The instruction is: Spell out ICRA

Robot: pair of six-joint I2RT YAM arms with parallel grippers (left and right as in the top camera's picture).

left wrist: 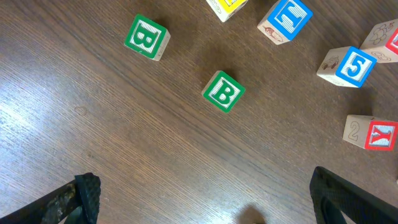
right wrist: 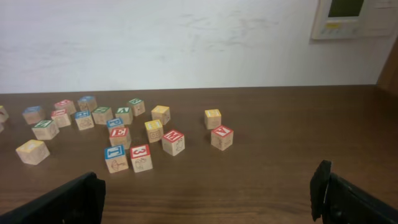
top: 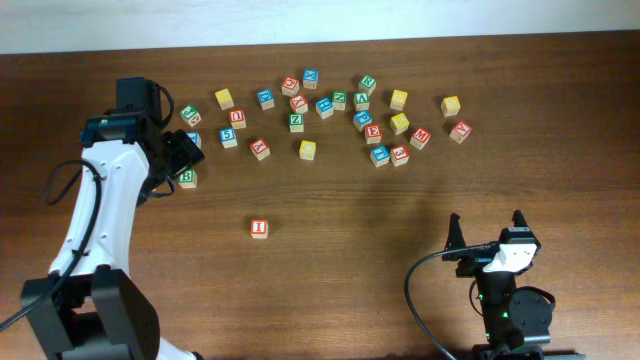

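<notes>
On my left, the left gripper (top: 186,150) hangs with its fingers spread wide and nothing between them, over the left end of the scatter. In its wrist view a green B block (left wrist: 223,91) lies ahead of the open gap, clear of both fingers, and a second green B block (left wrist: 147,37) sits further off to the left. A blue 5 block (left wrist: 354,66) and a red Y block (left wrist: 379,134) lie out by the right finger, not touching it.

The red I block (top: 259,228) stands alone on bare wood, well apart from either gripper, right of the left one and nearer the front edge. Around it the table (top: 350,280) gives open room on every side.

The scatter of letter blocks (top: 325,107) runs across the far half of the table, short of the back edge. I cannot read most of its letters from overhead.

On my right, the right gripper (top: 486,220) sits near the front edge, fingers wide apart and empty, facing the scatter (right wrist: 173,142) across a broad stretch of bare wood.
</notes>
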